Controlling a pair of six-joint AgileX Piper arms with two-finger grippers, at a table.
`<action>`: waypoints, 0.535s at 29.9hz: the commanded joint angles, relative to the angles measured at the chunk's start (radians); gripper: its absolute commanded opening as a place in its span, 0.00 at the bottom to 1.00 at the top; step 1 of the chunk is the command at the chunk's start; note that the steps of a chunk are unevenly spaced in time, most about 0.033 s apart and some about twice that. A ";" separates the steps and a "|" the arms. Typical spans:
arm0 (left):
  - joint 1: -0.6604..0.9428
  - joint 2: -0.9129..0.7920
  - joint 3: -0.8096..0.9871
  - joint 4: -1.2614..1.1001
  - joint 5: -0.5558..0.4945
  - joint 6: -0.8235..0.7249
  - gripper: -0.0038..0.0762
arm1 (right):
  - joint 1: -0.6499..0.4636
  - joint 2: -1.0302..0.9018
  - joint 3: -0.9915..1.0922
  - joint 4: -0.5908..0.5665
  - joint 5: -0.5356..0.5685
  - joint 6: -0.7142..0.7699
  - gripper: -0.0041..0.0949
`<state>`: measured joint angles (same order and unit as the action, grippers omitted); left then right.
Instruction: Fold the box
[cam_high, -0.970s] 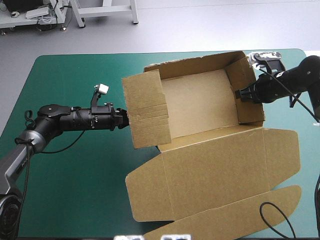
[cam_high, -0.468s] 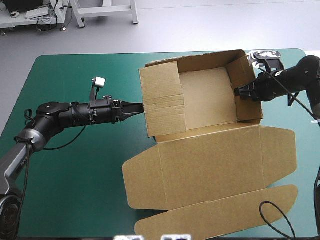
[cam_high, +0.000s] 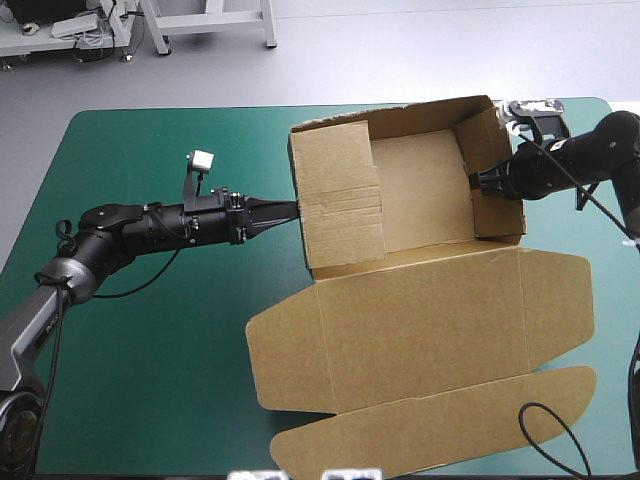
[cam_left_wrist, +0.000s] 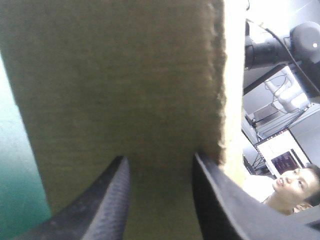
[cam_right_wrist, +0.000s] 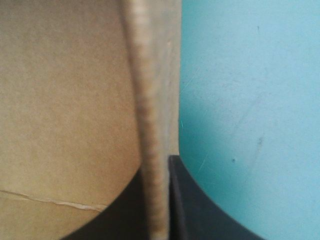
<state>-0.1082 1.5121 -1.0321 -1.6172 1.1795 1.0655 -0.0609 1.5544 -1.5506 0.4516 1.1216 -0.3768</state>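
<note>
The brown box (cam_high: 420, 200) stands at the table's far right, an open tray with its walls raised. Its lid (cam_high: 430, 330) lies flat toward the near edge. My left gripper (cam_high: 292, 207) comes in level from the left, tips against the outside of the left wall flap (cam_high: 340, 210), which leans over the tray's floor. In the left wrist view the brown board (cam_left_wrist: 120, 75) fills the space ahead of my left gripper (cam_left_wrist: 159, 159), fingers apart. My right gripper (cam_high: 476, 186) is shut on the right wall (cam_high: 495, 165). The right wrist view shows the wall's edge (cam_right_wrist: 142, 100) between the fingers of my right gripper (cam_right_wrist: 159, 165).
Bare teal-green cover (cam_high: 150, 330) spreads over the table's left half, under my left arm. The lid's tuck flap (cam_high: 430, 430) reaches almost to the near edge. More cover (cam_right_wrist: 250, 100) shows outside the right wall.
My left gripper has pushed to the right, driving the left wall flap inward over the tray's floor. The right gripper has held its grip on the right wall.
</note>
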 joint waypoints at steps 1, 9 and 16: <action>-0.027 -0.042 -0.033 -0.112 0.117 0.012 0.44 | -0.002 -0.036 -0.026 0.053 -0.051 0.008 0.02; -0.058 -0.042 -0.104 -0.097 0.117 0.006 0.61 | -0.002 -0.036 -0.026 0.053 -0.060 0.010 0.02; -0.058 -0.042 -0.266 0.098 0.073 -0.151 0.62 | 0.015 -0.036 -0.026 0.073 -0.079 0.037 0.02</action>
<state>-0.1562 1.5121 -1.2108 -1.5343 1.1818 0.9931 -0.0600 1.5544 -1.5506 0.4577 1.0937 -0.3606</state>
